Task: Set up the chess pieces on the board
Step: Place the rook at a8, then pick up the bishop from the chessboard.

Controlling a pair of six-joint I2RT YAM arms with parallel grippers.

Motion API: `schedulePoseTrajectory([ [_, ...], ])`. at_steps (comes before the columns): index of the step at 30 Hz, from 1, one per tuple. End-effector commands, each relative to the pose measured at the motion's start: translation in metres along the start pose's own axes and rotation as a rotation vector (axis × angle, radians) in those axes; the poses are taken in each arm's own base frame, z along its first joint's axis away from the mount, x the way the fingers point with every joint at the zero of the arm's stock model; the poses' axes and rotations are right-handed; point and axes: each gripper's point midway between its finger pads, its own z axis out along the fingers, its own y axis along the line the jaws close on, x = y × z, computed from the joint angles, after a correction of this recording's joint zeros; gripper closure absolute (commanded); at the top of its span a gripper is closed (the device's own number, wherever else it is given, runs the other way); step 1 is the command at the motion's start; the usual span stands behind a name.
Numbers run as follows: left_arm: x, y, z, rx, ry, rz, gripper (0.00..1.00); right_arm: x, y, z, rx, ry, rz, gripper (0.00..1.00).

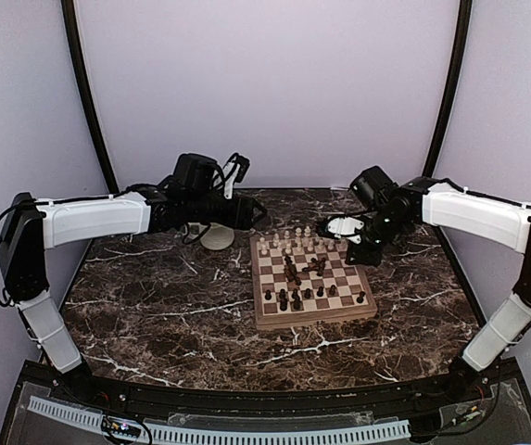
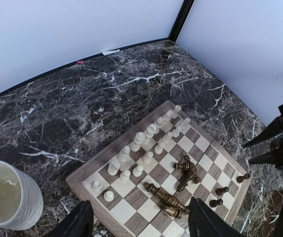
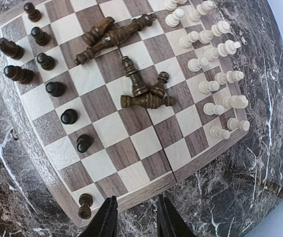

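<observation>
The wooden chessboard [image 1: 313, 318] lies right of the table's centre. Cream pieces [image 1: 288, 243] stand in two rows along its far side. Dark pawns [image 1: 302, 297] stand near its front side, and several dark pieces [image 1: 293, 272] lie toppled in the middle. My left gripper [image 1: 256, 215] hovers past the board's far left corner, open and empty; its view shows the board rim [image 2: 89, 170], cream rows [image 2: 146, 136] and toppled dark pieces [image 2: 168, 197]. My right gripper [image 1: 362, 252] hovers at the board's far right edge, open and empty, above the rim [image 3: 146, 190]; toppled dark pieces [image 3: 143, 96] lie beyond.
A cream ribbed mug [image 1: 217, 238] stands just left of the board's far corner, under my left arm; it also shows in the left wrist view [image 2: 8, 197]. The dark marble table [image 1: 154, 315] ends at a flat wall behind. A lone dark pawn [image 3: 85, 205] stands in a corner square.
</observation>
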Motion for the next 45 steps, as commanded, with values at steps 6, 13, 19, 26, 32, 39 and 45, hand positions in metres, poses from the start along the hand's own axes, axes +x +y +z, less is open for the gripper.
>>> schedulePoseTrajectory([
  [6, -0.009, -0.010, -0.007, 0.026, 0.026, 0.008, 0.32, -0.043, -0.015, 0.028, -0.045, -0.173, 0.025, 0.76],
  [13, 0.006, -0.012, -0.019, 0.038, 0.050, -0.067, 0.35, -0.058, -0.016, 0.051, -0.096, -0.186, -0.013, 0.80],
  [19, 0.011, -0.010, -0.034, 0.028, 0.035, -0.111, 0.35, -0.065, -0.016, 0.072, -0.122, -0.168, -0.037, 0.82],
  [26, 0.019, -0.005, -0.039, 0.005, 0.036, -0.140, 0.36, -0.063, -0.013, 0.089, -0.147, -0.141, -0.041, 0.82],
  [32, 0.023, -0.006, -0.034, 0.014, 0.045, -0.154, 0.36, -0.054, -0.003, 0.102, -0.176, -0.111, -0.042, 0.81],
  [39, 0.034, -0.003, -0.023, 0.012, 0.066, -0.166, 0.36, -0.045, 0.006, 0.115, -0.207, -0.074, -0.041, 0.79],
  [45, 0.044, -0.003, -0.007, 0.035, 0.081, -0.186, 0.36, -0.043, 0.010, 0.119, -0.214, -0.081, -0.038, 0.80],
])
